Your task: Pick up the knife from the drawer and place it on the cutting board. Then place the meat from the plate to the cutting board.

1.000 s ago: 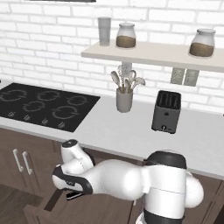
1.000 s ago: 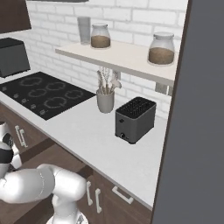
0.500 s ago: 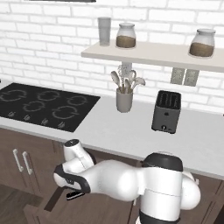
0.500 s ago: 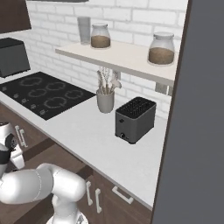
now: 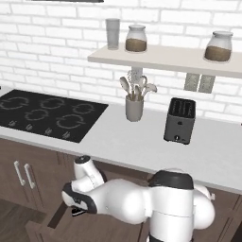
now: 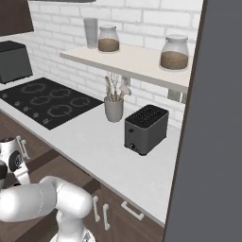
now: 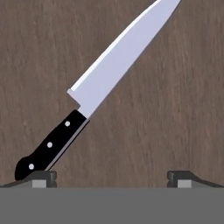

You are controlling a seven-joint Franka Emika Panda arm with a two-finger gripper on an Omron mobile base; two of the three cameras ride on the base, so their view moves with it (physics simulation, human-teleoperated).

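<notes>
You're hovering wide-open fingers (image 7: 112, 177) over the knife (image 7: 94, 97) lying flat in the drawer (image 7: 175, 109); its axis is running diagonally, handle butt below one fingertip, blade pointing away.

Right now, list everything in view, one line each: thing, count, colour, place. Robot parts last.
knife: 1, black handle, silver blade, flat on drawer floor
drawer: 1, dark brown, open under the counter
cooktop: 1, black, counter left
utensil holder: 1, grey, counter middle
toaster: 1, dark grey, counter right
jars: 2, glass, brown contents, shelf
cup: 1, grey, shelf left
gripper: 1, dark fingertips, spread above the knife handle's end
</notes>
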